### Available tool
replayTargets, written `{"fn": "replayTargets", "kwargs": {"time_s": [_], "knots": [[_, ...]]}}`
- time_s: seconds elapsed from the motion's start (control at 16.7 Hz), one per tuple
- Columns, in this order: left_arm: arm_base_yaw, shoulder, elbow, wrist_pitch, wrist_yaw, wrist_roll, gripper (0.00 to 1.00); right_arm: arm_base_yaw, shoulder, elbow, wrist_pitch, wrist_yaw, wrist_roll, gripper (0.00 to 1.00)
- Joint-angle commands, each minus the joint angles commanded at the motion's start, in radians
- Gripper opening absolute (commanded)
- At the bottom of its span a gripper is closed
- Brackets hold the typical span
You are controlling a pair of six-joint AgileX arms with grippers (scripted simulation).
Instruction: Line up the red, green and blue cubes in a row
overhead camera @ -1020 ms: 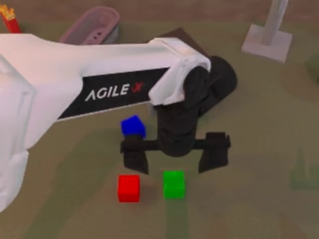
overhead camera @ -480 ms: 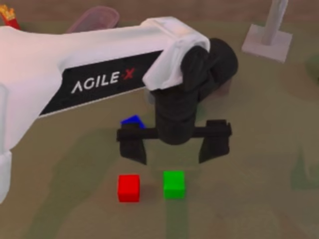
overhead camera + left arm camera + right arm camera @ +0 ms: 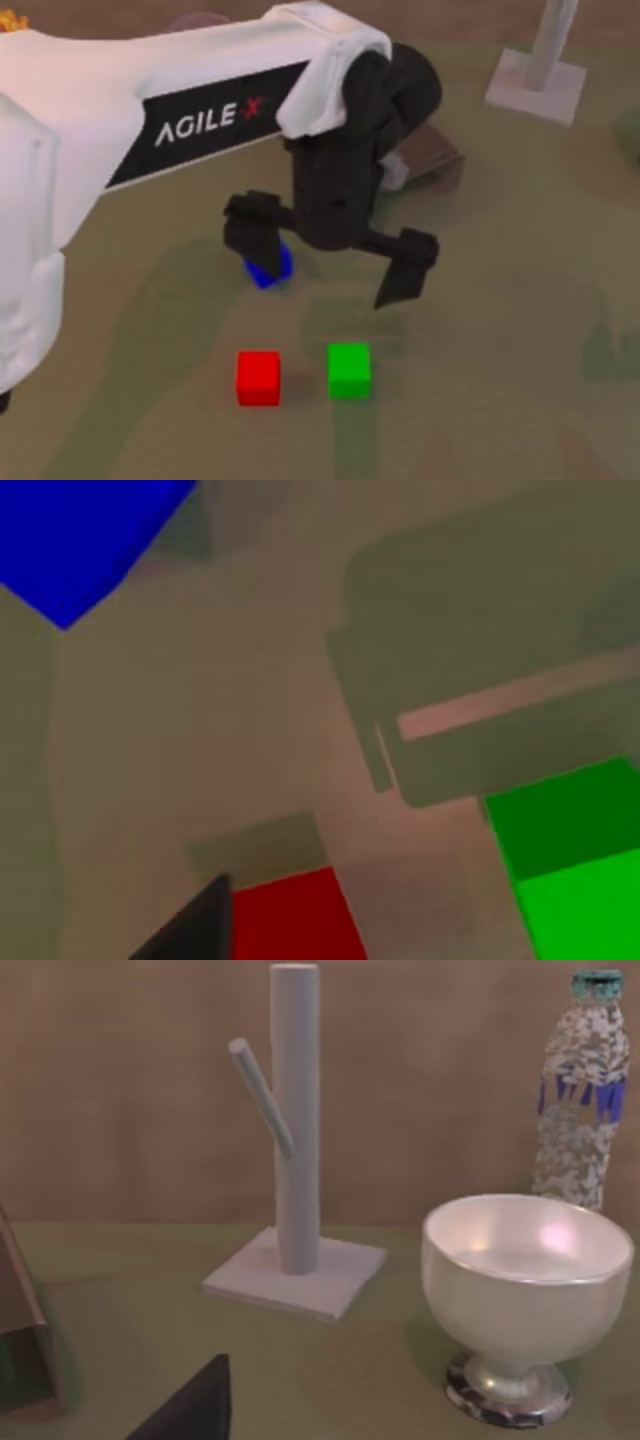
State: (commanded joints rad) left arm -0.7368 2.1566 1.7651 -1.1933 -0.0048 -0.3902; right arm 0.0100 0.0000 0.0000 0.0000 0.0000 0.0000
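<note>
**Left gripper swung over blue cube, fingers spread, nothing held**

Left gripper (image 3: 328, 255): fingers wide apart, not gripping anything. Since 0.5 s ago it has rotated: finger bar was level across the top view, now it slants, left finger (image 3: 252, 232) higher in frame, right finger (image 3: 404, 268) lower. The arm has also shifted up-frame, away from the red/green pair.

Blue cube (image 3: 270, 266): on the table, partly hidden under the left finger in the top view; its right and lower parts show. Left wrist view has it at the frame's corner (image 3: 85, 535), on the table. Whether the finger touches it, can't tell. It sits up-frame of the red cube, out of line with the other two.

Red cube (image 3: 258, 377) and green cube (image 3: 349, 370): side by side near the front of the table, a gap between them, red on the left. Same spots as in both earlier frames. Both also show in the left wrist view, red (image 3: 295, 918), green (image 3: 575, 870).

Brown block (image 3: 432, 158) behind the wrist is now uncovered.

Right gripper: not in the top view; its wrist camera faces a grey stand (image 3: 293, 1160), a white bowl (image 3: 525, 1290) and a bottle (image 3: 578, 1090). Its finger state: can't tell.
</note>
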Motion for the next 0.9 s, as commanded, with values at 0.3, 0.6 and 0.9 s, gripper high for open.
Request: {"fn": "replayTargets", "kwargs": {"time_s": [0.3, 0.6, 0.9], "knots": [[0.109, 0.079, 0.082, -0.033, 0.01, 0.504, 1.0, 0.0, 0.0, 0.0, 0.0, 0.0, 0.0, 1.0], [0.202, 0.117, 0.146, -0.041, 0.011, 0.851, 1.0, 0.0, 0.0, 0.0, 0.0, 0.0, 0.0, 1.0], [0.234, 0.117, 0.165, -0.035, 0.009, 0.939, 1.0, 0.0, 0.0, 0.0, 0.0, 0.0, 0.0, 1.0]]}}
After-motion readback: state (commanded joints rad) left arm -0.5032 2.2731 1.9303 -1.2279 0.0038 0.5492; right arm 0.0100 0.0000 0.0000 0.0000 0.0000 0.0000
